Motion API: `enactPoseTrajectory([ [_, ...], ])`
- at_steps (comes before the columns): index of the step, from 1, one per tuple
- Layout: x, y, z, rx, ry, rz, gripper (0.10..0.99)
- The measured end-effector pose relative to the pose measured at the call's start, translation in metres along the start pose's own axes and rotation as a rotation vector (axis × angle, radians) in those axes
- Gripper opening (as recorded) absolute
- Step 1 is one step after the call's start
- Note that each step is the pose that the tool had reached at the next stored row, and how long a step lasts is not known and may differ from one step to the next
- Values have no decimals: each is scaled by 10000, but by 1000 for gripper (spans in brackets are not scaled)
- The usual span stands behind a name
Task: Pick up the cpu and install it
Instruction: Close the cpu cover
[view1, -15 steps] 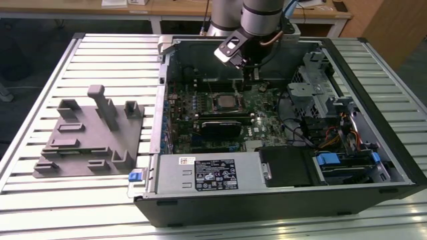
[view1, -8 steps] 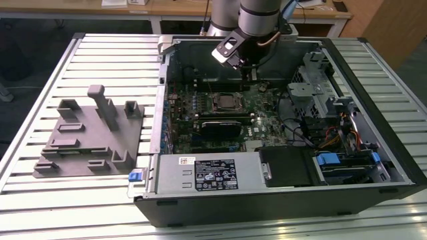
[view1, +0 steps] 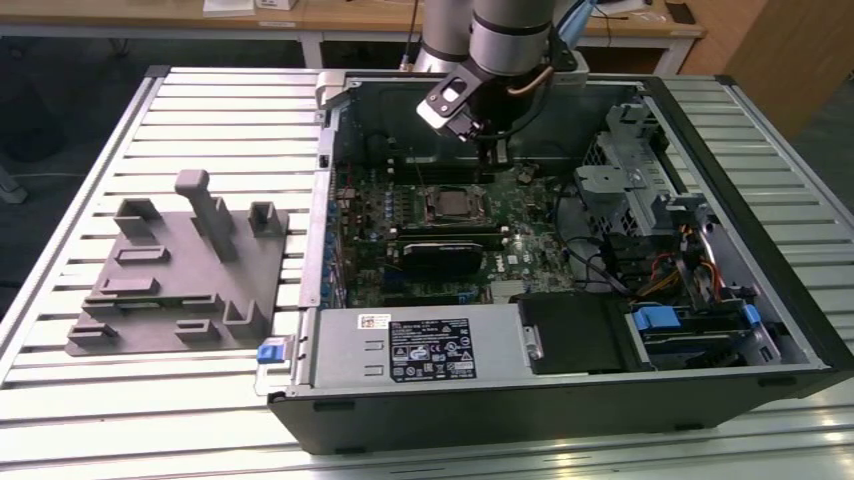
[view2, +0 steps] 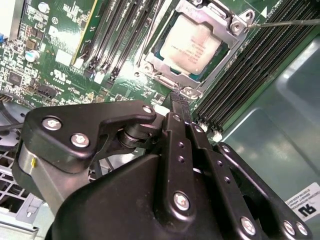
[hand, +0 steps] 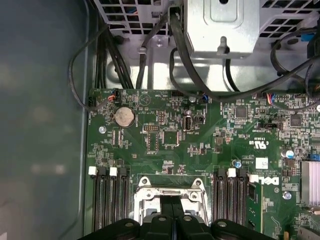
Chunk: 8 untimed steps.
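Note:
The cpu (view2: 195, 45) is a silvery square chip lying flat inside the metal-bordered socket frame (view2: 235, 25) on the green motherboard; in the exterior view the cpu (view1: 451, 205) shows in the middle of the open computer case. My gripper (view2: 177, 96) hangs just off the socket's edge, apart from the chip, with its two black fingers pressed together and nothing between them. In the exterior view the gripper (view1: 497, 158) sits above the board, just behind the socket. In the first wrist view the fingers (hand: 165, 212) cover the middle of the socket frame (hand: 142, 187).
A grey plastic tray (view1: 174, 270) lies on the slatted table at the exterior view's left. Inside the case are a black block with a fan (view1: 441, 255), memory slots (view2: 125, 35), a power supply (view1: 420, 345), a drive cage (view1: 641, 150) and loose cables (hand: 180, 60).

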<state>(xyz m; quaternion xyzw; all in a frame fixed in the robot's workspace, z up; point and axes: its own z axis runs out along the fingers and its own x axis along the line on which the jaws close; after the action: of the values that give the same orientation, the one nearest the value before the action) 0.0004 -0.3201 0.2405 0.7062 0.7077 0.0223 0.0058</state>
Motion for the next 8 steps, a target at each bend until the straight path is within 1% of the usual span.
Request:
enactPoseTrajectory([
  [5, -1, -22, 8, 0, 0, 0, 106],
  [8, -1, -46, 11, -1, 1, 0, 106],
])
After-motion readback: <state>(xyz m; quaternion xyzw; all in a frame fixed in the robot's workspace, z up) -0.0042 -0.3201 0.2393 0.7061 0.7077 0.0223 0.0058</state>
